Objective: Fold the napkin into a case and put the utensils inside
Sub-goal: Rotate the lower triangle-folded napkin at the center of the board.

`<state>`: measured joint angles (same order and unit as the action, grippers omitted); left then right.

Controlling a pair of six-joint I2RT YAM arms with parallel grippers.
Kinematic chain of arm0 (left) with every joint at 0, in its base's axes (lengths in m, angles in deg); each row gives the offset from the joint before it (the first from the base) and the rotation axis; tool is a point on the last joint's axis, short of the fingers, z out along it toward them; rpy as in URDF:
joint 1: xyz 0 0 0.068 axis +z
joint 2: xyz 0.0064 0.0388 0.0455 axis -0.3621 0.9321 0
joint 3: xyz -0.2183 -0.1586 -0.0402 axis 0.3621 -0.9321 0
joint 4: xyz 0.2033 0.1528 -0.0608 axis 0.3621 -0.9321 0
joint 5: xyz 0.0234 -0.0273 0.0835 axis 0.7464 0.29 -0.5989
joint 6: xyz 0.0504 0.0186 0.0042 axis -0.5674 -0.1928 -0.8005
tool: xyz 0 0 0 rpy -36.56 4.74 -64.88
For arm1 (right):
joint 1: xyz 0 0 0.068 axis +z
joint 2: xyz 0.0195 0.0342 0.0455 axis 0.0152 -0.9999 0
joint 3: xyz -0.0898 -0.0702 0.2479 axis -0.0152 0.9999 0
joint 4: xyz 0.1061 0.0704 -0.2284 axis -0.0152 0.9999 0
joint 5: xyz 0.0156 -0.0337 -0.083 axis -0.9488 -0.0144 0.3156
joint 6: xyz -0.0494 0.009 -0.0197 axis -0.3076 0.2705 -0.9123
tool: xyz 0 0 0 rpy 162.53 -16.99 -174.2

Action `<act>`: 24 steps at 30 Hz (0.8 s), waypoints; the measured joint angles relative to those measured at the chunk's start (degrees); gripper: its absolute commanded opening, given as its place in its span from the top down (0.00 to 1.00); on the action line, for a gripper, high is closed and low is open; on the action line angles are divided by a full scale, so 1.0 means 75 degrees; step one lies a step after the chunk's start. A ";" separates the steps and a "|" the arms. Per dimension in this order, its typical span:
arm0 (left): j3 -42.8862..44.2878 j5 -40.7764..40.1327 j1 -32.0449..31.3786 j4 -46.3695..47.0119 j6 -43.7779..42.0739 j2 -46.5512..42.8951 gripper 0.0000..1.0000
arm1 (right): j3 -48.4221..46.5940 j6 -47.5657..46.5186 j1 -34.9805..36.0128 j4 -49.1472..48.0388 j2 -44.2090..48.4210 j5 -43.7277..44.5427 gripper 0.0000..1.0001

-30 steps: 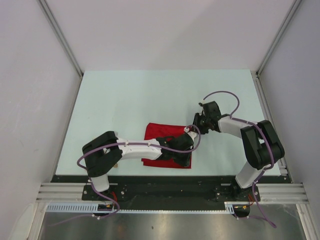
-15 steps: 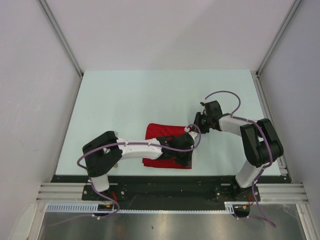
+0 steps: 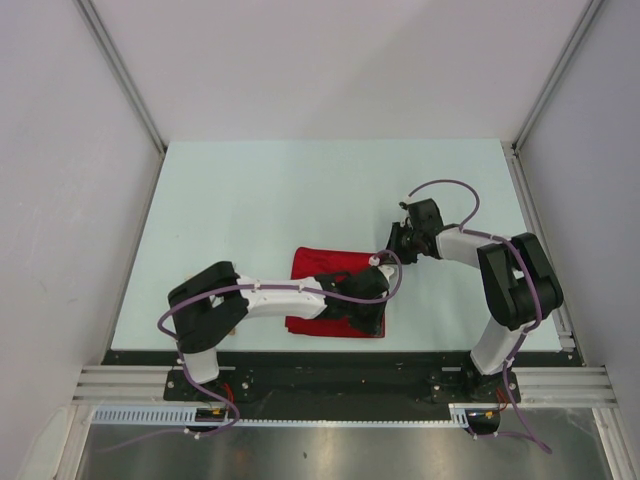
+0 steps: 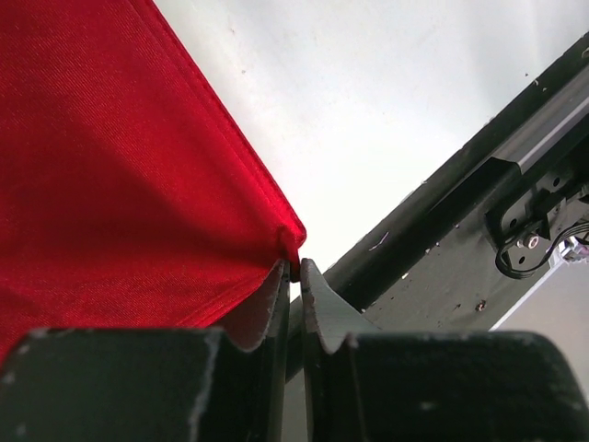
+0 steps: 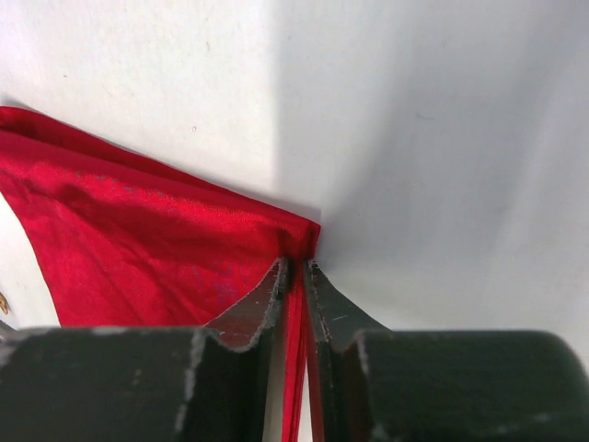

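**FOLD STEP: TWO CORNERS GRIPPED**

The napkin (image 3: 312, 268) lies on the table (image 3: 250, 190), close to the near edge. The left gripper (image 4: 294, 274) is pinched narrow on the napkin's near right corner. The right gripper (image 5: 294, 273) is pinched narrow on its far right corner. The step in hand appears to be folding. The next move likely calls for opening both grippers and letting go of the corners. The utensils cannot be made out.

We see the left gripper (image 4: 294, 276) pinching one corner of the red napkin (image 4: 120, 184), its jaws almost together on the hem. Right of that corner lies white table (image 4: 368, 110), then a black rail (image 4: 460, 230).
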<state>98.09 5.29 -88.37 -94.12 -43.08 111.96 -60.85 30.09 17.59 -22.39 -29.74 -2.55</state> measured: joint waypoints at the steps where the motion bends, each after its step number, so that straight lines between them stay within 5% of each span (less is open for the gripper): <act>1: 0.0000 0.0015 0.0000 0.0003 0.0012 0.0006 0.86 | -0.0003 0.0000 -0.0006 0.0000 -0.0009 0.0000 0.87; 14: 0.0160 0.0192 0.0000 0.0017 0.0146 0.0108 0.78 | -0.0015 0.0003 -0.0026 0.0000 -0.0032 -0.0032 0.87; 20: 0.0452 0.0221 0.0000 -0.0012 0.0143 0.0216 0.74 | -0.0038 0.0015 -0.0032 0.0055 -0.0020 -0.0026 0.74; 24: 0.0542 0.0332 0.0000 -0.0050 0.0146 0.0262 0.60 | -0.0026 0.0026 -0.0236 0.0399 0.0187 0.0003 0.65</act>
<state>102.16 7.78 -88.37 -94.49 -41.99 113.93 -61.05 30.29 15.82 -19.39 -28.34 -2.53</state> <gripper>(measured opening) 0.315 0.304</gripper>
